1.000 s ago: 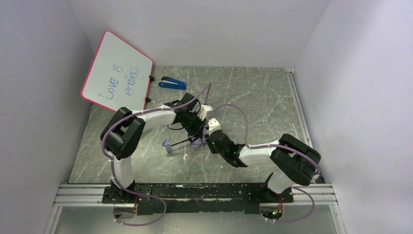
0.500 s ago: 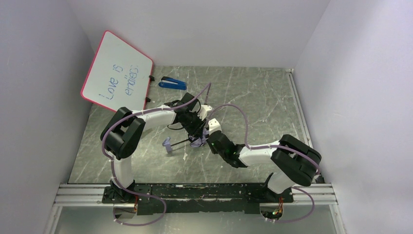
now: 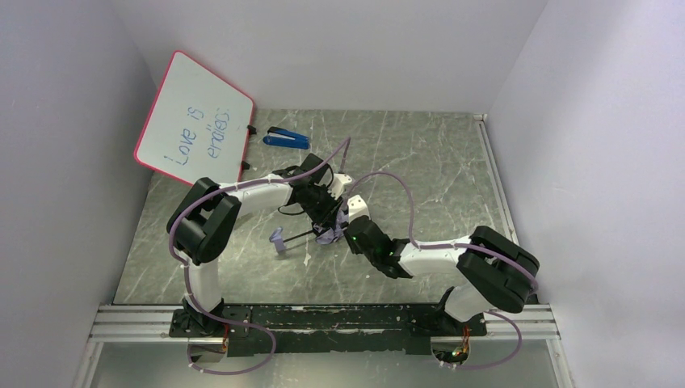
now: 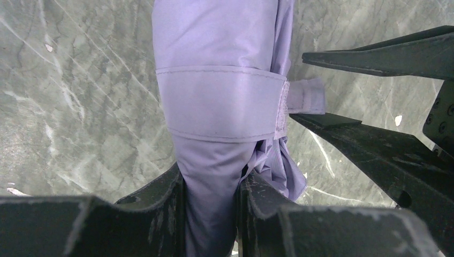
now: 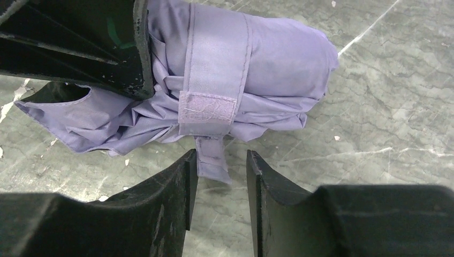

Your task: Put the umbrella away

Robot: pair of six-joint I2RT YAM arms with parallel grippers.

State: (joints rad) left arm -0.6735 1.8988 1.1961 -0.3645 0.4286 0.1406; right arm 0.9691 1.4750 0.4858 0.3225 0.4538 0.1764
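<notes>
Mid-tabletop [image 3: 436, 178], the umbrella [image 4: 214, 48] is rolled and its strap [image 5: 214, 64] not yet fastened. The left gripper [image 4: 211, 179] pinches the cloth. The right gripper [image 5: 220, 160] stands parted around the strap's tail, holding nothing. The shaft [image 3: 303, 236] looks not yet collapsed.

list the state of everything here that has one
umbrella: folded, rolled into a bundle
strap: wrapped round it, unfastened, tail loose
left gripper: shut on the umbrella
right gripper: open, fingers either side of the strap tail
whiteboard: propped up, tilted
stapler: appears closed, untouched
</notes>
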